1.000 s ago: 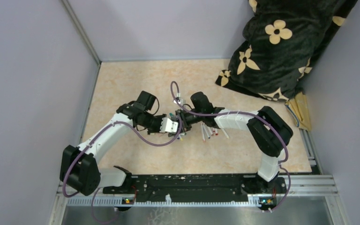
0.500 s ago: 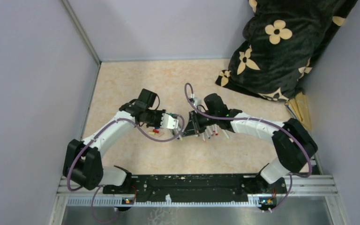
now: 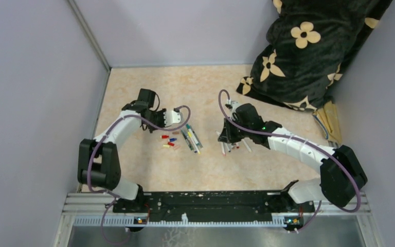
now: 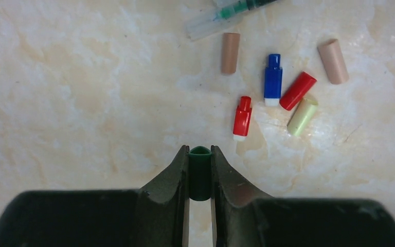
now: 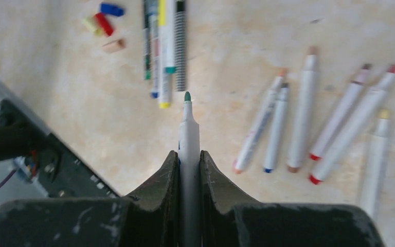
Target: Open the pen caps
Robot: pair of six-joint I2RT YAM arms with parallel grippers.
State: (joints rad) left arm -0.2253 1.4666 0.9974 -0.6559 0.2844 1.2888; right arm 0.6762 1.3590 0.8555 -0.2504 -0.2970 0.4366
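Left gripper — fingers clamped on a green cap. Right gripper — pinched on an uncapped green-tipped pen, tip pointing away from the wrist. Loose caps (red, blue, yellow, tan) lie clustered on the table ahead of the left gripper. Other pens lie in a row to one side of the held pen.

Black floral blanket heaped on table, far-right corner.
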